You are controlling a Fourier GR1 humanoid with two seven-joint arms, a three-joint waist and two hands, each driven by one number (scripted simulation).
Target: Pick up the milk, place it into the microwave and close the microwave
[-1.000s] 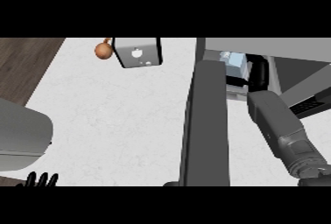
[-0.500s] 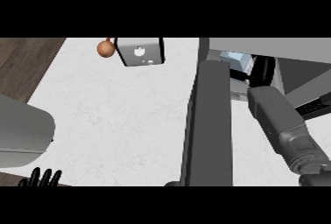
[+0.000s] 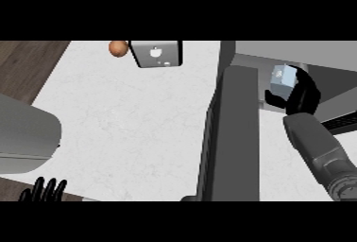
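Grey right forearm point(image 3: 317, 146) is extended from the lower right up into the open cavity of the dark grey microwave point(image 3: 327, 56) at the counter's far right corner. Black right hand point(image 3: 301, 92) is seen inside the cavity, fingers and thumb curled round the small pale blue-and-white milk carton point(image 3: 282, 77). The carton's upper part is visible above the hand, the rest is hidden by it. Whether the carton is resting on the cavity floor cannot be told. Dark grey microwave door point(image 3: 233, 137) is swung open, running from the near edge towards the far edge. Black left hand point(image 3: 45, 189) is shown at the near left corner of the white speckled counter point(image 3: 132, 123), fingers straight and up, nothing held. At the far edge a round brown object point(image 3: 117, 48) is located just beside a small grey box point(image 3: 158, 53) with white markings.
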